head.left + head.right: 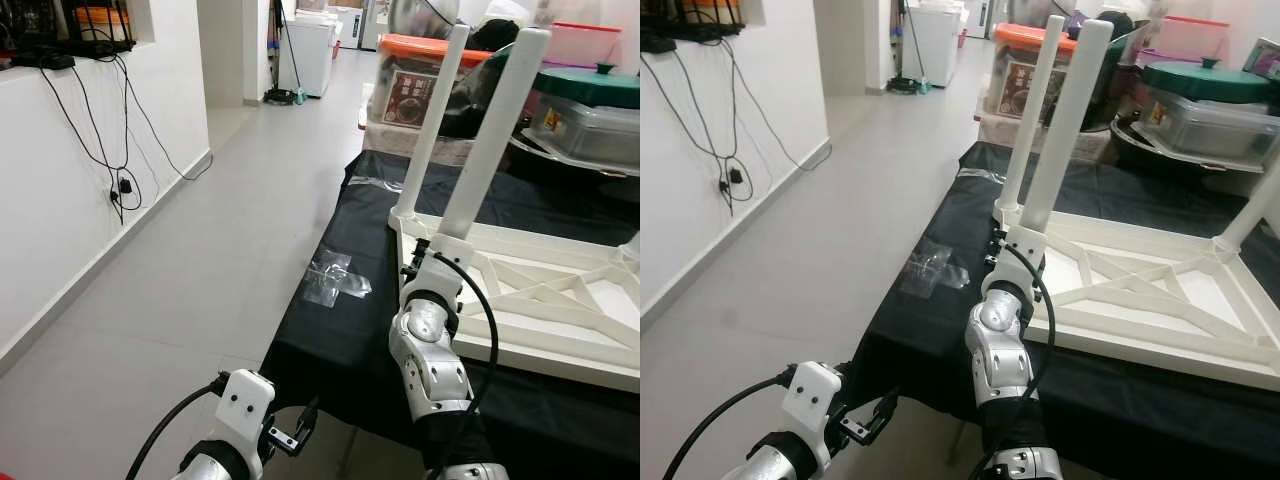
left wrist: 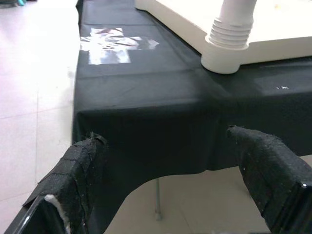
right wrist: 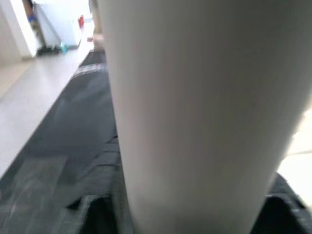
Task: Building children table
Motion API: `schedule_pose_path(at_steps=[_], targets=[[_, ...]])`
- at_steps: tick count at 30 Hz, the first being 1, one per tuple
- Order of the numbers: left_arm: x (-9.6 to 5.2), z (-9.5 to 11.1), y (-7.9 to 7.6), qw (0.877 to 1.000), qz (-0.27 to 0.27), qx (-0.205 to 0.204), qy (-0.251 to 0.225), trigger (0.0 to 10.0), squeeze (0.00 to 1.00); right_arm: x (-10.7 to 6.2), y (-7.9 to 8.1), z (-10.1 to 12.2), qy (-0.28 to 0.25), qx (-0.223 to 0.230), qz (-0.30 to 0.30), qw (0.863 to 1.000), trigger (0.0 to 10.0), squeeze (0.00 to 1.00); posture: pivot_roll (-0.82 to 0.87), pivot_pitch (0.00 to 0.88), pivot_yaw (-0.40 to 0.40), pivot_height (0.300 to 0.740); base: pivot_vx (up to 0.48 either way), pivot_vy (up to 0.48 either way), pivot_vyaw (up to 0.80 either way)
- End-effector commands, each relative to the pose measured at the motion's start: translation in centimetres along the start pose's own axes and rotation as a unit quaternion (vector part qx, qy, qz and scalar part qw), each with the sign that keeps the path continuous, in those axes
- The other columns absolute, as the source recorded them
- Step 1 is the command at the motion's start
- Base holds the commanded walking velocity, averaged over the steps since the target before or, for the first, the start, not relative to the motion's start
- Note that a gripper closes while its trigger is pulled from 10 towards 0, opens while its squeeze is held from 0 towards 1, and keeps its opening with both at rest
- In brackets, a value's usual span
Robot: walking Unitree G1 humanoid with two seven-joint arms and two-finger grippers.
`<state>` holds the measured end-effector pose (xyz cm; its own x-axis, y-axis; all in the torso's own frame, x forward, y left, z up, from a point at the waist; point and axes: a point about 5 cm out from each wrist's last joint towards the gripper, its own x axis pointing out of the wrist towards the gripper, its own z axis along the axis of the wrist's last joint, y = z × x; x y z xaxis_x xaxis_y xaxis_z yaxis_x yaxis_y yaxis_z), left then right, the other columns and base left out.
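**Right gripper clamped on a table leg**

Left eye view showed the white children's table [image 1: 560, 300] lying upside down on the black-draped surface [image 1: 340, 340]. The right gripper [image 1: 425, 262] was closed around the near table leg [image 1: 490, 140] by its base. The left gripper [image 2: 175, 185] hung just off the table's near edge, fingers apart, holding nothing.

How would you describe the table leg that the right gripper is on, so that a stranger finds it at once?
Start at the black-covered table and find the white children's table lying upside down on it. Two white legs stand up at its corners closest to the hallway. The wanted leg is the nearer, thicker-looking one, with the right gripper on the shaft above its threaded base; the other leg stands free behind it.
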<state>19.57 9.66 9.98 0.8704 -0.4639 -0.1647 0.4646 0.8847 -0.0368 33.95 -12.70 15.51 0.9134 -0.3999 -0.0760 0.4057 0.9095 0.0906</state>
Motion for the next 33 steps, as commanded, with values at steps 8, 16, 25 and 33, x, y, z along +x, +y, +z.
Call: schedule_pose_path(at_steps=[8, 16, 25, 33], targets=[[0.0, -0.3, 0.0, 1.000, -0.007, 0.000, 0.008, 10.0, 0.00, 0.5, 0.0, -0.1, -0.015, 0.016, 0.062, 0.998, 10.0, 0.00, 0.16, 0.000, -0.101, 0.740, 0.000, 0.000, 0.00], [0.1, -0.2, 0.1, 1.000, -0.004, -0.006, 0.005, 10.0, 0.00, 2.0, -0.8, 1.2, -0.035, 0.066, 0.184, 0.980, 10.0, 0.00, 0.16, 0.000, -0.104, 0.740, 0.000, 0.000, 0.00], [0.2, -0.2, 0.0, 1.000, -0.008, -0.001, 0.005, 10.0, 0.00, 3.2, -1.7, 2.4, -0.055, 0.066, 0.315, 0.945, 10.0, 0.00, 0.17, 0.000, -0.106, 0.740, 0.000, 0.000, 0.00], [0.2, -0.2, 0.1, 1.000, -0.010, 0.000, 0.005, 10.0, 0.00, 3.2, 0.0, 3.2, -0.006, 0.041, 0.543, 0.839, 10.0, 0.00, 0.17, 0.000, -0.103, 0.740, 0.000, 0.000, 0.00]])
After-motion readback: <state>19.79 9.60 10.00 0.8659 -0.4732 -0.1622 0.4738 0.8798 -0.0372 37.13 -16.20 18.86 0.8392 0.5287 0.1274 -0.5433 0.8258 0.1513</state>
